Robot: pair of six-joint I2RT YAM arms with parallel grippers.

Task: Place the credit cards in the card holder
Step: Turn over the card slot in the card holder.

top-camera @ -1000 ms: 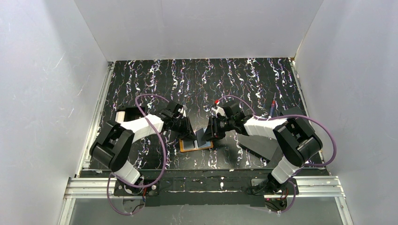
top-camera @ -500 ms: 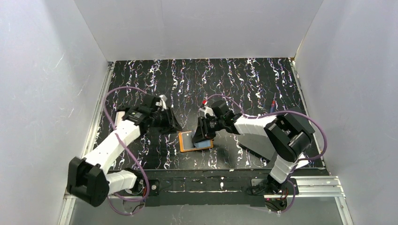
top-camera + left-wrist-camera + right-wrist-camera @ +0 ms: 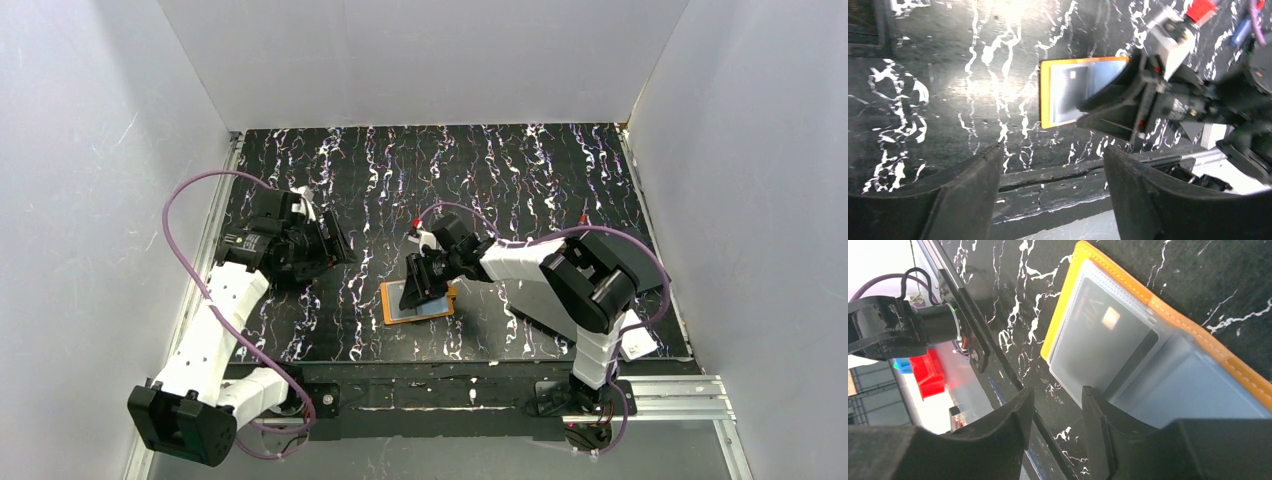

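card holder point(image 3: 1188, 385) open — flat, credit card point(image 3: 1108, 335) sleeved

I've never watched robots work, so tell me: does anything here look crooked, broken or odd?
Nothing stands out. The card holder lies open and flat, a dark card tucked squarely inside it; no damage shows.

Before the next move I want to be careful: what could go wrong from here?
1. The right tool touches the edge of the clear sleeve; pulling away might drag the card holder or lift the sleeve.
2. The left tool is open and far away, so nothing steadies the holder, and the dark card could slip out.
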